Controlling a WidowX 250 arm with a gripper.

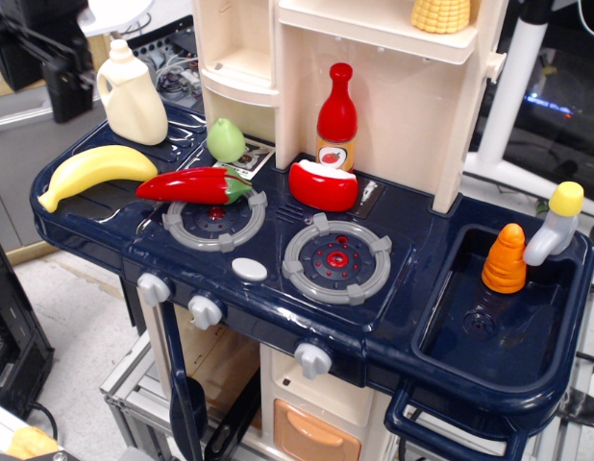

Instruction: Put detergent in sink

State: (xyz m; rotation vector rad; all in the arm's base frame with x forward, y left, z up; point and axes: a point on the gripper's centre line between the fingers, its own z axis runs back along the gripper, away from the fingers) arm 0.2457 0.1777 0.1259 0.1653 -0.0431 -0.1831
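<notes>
The cream detergent jug (134, 94) stands upright at the back left corner of the dark navy counter, free of any grip. My black gripper (42, 82) hangs just left of the jug at the frame's top left. Its jaws look open and hold nothing, and its near finger (66, 88) is a small gap away from the jug's handle. The dark navy sink (451, 331) is at the far right of the toy kitchen, with a grey faucet with yellow top (556, 226) at its back. An orange cone-shaped toy (506, 259) stands inside the sink.
Between jug and sink lie a banana (93, 173), a red chili (193, 184), a green pear (226, 140), a red ketchup bottle (336, 117), a red and white toy (323, 185) and two grey burners (335, 261). A cream cabinet column (374, 96) rises behind.
</notes>
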